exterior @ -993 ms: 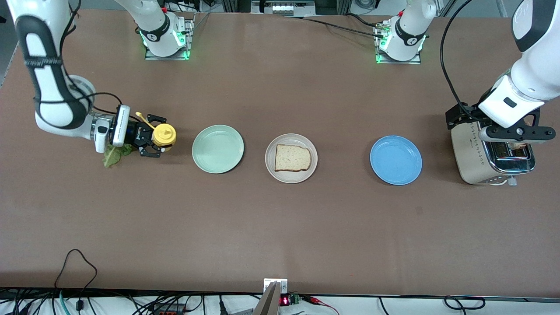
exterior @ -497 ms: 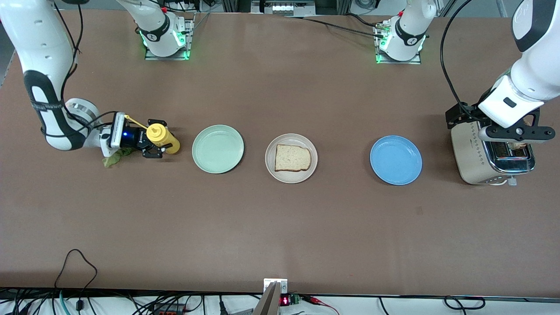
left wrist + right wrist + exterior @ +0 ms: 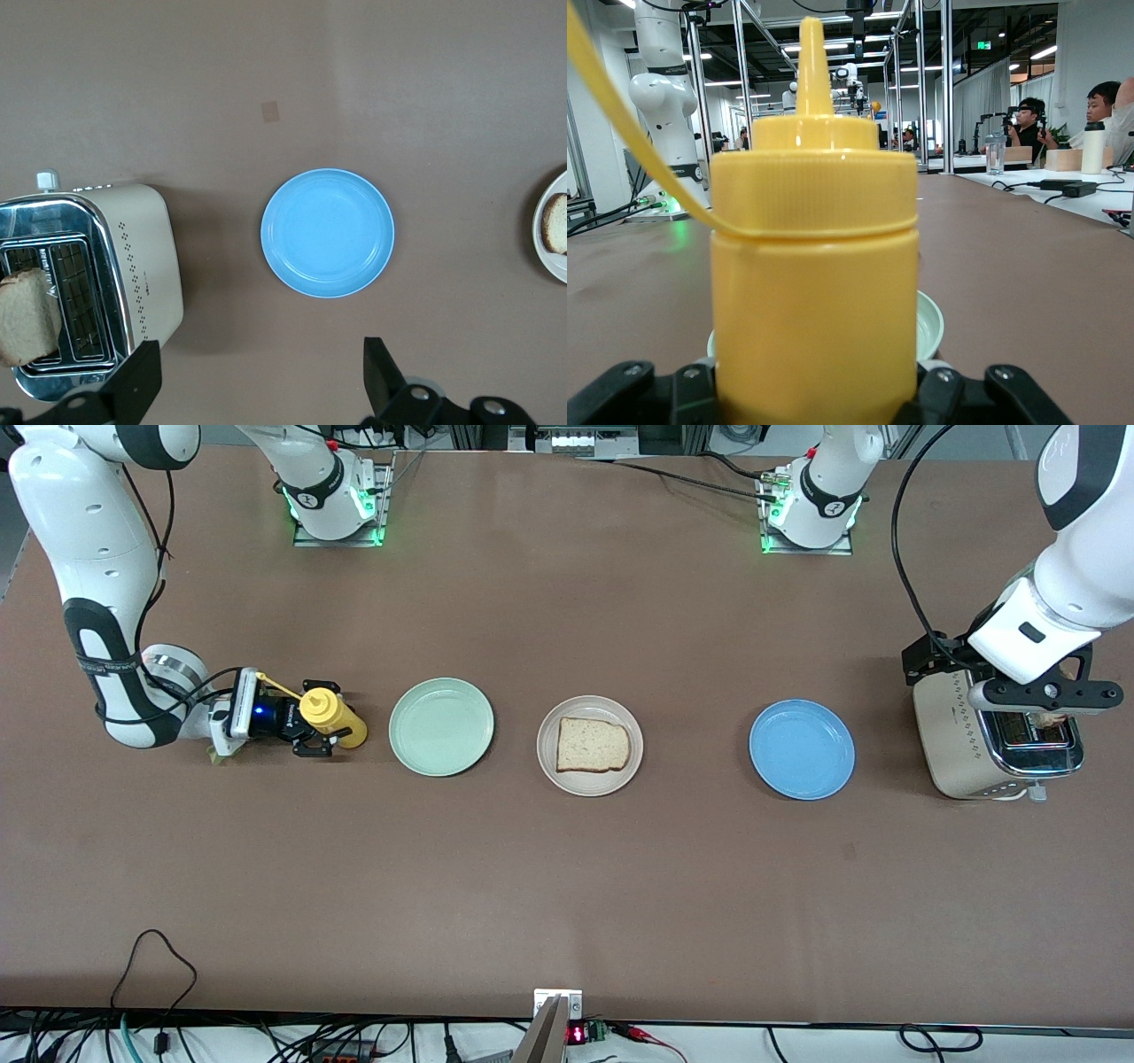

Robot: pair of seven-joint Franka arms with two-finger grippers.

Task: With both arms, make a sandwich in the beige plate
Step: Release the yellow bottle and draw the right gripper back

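The beige plate [image 3: 549, 775] lies mid-table with one slice of bread [image 3: 592, 744] on it; both also show at the edge of the left wrist view, the plate [image 3: 542, 243] and the slice [image 3: 558, 223]. A second slice [image 3: 27, 314] sticks up from the toaster [image 3: 948, 735]. My left gripper [image 3: 1041, 691] hangs open and empty over the toaster, and it also shows in its own view [image 3: 257, 381]. My right gripper [image 3: 306, 731] is shut on an upright yellow squeeze bottle [image 3: 330, 716], low at the table at the right arm's end. The lettuce leaf [image 3: 215, 755] is almost hidden under the right wrist.
A mint-green plate [image 3: 441, 726] lies between the bottle and the beige plate, close past the bottle in the right wrist view [image 3: 930, 328]. A blue plate [image 3: 802, 749] lies between the beige plate and the toaster. Cables run along the table's front edge.
My right arm has lowered, bringing the bottle down upright near the table, and its wrist now covers most of the lettuce. The left arm has not moved.
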